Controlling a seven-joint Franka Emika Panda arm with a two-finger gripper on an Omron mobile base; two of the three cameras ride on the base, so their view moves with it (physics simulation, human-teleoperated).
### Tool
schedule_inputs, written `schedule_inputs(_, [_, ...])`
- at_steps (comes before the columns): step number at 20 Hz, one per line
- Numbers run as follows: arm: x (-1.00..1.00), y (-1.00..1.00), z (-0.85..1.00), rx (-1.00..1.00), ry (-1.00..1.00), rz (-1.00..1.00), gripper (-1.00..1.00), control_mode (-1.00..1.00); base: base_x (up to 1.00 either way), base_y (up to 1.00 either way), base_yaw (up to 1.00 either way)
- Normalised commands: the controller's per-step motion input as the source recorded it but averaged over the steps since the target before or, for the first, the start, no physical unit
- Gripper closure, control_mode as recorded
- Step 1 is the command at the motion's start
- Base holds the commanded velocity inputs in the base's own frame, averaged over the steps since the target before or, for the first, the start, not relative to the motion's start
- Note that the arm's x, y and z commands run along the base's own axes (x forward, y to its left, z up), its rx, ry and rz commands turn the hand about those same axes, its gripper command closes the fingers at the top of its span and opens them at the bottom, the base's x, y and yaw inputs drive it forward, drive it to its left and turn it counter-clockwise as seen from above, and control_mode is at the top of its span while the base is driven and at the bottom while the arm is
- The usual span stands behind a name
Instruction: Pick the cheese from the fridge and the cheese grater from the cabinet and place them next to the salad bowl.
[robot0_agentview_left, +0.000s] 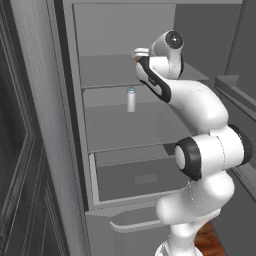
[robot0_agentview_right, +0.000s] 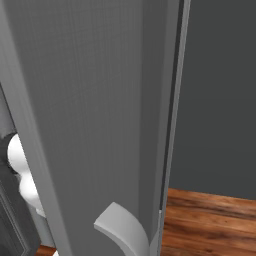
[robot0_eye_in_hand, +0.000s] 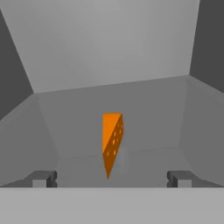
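Note:
The cheese (robot0_eye_in_hand: 112, 140) is a small bright orange wedge with pale dots. It stands on edge on a pale grey shelf inside the fridge (robot0_agentview_left: 107, 70), centred in the hand view. My gripper (robot0_eye_in_hand: 109, 178) is open, its two dark fingertips (robot0_eye_in_hand: 43, 178) wide apart on either side of the wedge and just short of it, touching nothing. In the left base view the arm reaches into the upper shelf, where the hand (robot0_agentview_left: 142, 56) covers most of the wedge. The cheese grater, the cabinet and the salad bowl are out of view.
A small white bottle (robot0_agentview_left: 131, 99) stands on the shelf below the hand. A drawer (robot0_agentview_left: 142, 177) sits at the fridge's bottom. The open fridge door (robot0_agentview_right: 100, 100) with its curved handle (robot0_agentview_right: 122, 230) stands close on the right, over wood floor (robot0_agentview_right: 210, 220).

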Motion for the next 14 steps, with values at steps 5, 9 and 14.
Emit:
schedule_inputs(5, [0.33,-0.03,-0.01,0.04,0.0,0.0,-1.0,-1.0,0.0,0.0,0.0])
schedule_inputs(9, [0.17,0.0,-0.08,0.07,0.05,0.0,-1.0,-1.0,0.0,0.0,0.0])
schedule_inputs(14, [0.11,0.0,-0.16,0.04,0.0,0.0,-1.0,-1.0,0.0,0.0,0.0])
